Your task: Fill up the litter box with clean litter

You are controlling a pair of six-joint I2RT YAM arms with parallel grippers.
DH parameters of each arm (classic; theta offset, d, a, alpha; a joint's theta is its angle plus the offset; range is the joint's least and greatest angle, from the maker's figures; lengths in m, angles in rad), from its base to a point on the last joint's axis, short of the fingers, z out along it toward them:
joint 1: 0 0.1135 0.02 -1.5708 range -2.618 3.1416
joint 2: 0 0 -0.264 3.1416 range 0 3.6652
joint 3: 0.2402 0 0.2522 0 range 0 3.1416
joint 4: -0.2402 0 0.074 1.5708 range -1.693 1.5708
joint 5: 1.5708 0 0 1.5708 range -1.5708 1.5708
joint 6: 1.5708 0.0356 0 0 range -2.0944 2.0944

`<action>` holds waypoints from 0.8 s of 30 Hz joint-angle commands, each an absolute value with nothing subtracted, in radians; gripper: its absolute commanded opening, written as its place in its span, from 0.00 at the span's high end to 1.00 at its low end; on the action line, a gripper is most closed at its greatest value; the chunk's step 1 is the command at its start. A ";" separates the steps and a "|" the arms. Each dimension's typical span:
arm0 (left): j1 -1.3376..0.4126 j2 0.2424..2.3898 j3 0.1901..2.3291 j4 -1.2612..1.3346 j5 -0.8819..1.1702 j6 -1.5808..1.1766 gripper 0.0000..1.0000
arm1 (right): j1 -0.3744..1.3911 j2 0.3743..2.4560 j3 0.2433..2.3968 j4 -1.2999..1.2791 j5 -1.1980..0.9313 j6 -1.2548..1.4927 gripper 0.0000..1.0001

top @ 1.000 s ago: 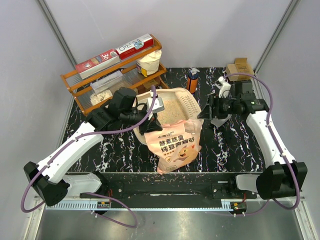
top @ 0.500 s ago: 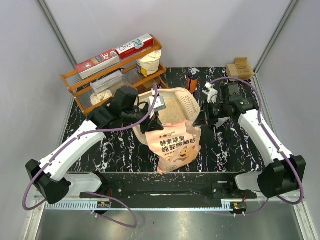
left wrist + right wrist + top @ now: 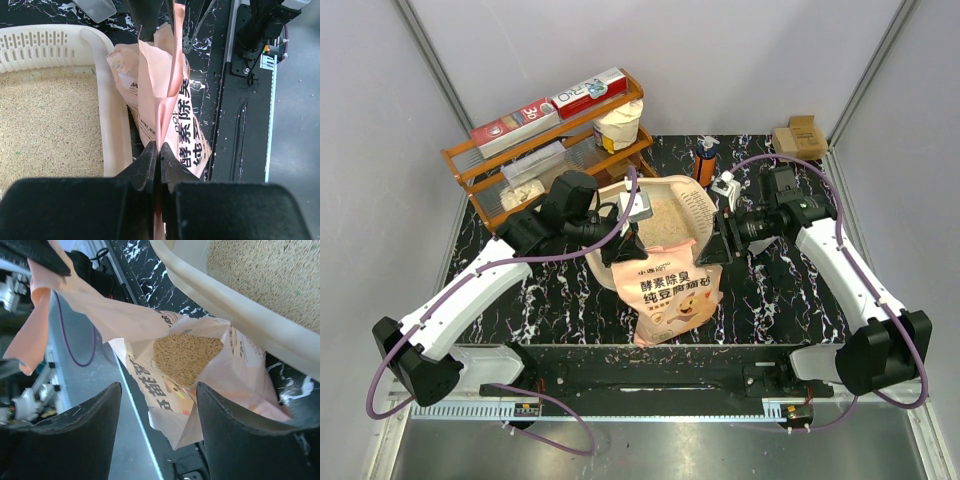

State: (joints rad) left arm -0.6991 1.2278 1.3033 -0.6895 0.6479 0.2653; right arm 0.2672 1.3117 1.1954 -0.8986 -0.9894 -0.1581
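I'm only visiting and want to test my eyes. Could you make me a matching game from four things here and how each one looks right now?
Things:
1. left hand
2. right hand
3. litter box
4. litter bag

States:
A. open, holding nothing
B. cream, tan granules spread inside
C. pinched shut on the bag's top edge
D. peach-orange, mouth open

Pairs: 1-C, 2-A, 3-B, 4-D

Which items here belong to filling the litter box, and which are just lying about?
Job in hand: litter box; clean litter lying in it; peach litter bag, with more granules inside; left claw, shut on the bag's top edge; right claw, open at the bag mouth.
Lying about: orange wooden rack; orange bottle; cardboard box.
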 commanded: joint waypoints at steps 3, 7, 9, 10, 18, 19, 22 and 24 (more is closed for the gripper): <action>-0.698 1.206 1.376 -0.603 0.657 0.304 1.00 | 0.256 1.307 1.267 -1.017 -1.029 -0.458 0.32; -0.698 1.206 1.382 -0.612 0.653 0.311 1.00 | 0.258 1.249 1.215 -1.020 -1.038 -0.570 0.33; -0.698 1.209 1.390 -0.615 0.657 0.313 1.00 | 0.258 1.230 1.190 -1.005 -1.035 -0.607 0.33; -0.696 1.210 1.391 -0.615 0.655 0.310 1.00 | 0.258 1.223 1.171 -0.997 -1.032 -0.610 0.34; -0.696 1.233 1.417 -0.615 0.672 0.304 1.00 | 0.258 1.175 1.082 -0.876 -1.013 -0.558 0.38; -0.698 1.235 1.419 -0.615 0.672 0.304 1.00 | 0.256 1.166 1.057 -0.853 -1.002 -0.548 0.38; -0.696 1.238 1.419 -0.609 0.680 0.298 1.00 | 0.259 1.131 1.007 -0.770 -0.983 -0.511 0.39; -0.698 1.238 1.417 -0.607 0.681 0.298 1.00 | 0.256 1.120 0.988 -0.724 -0.977 -0.483 0.40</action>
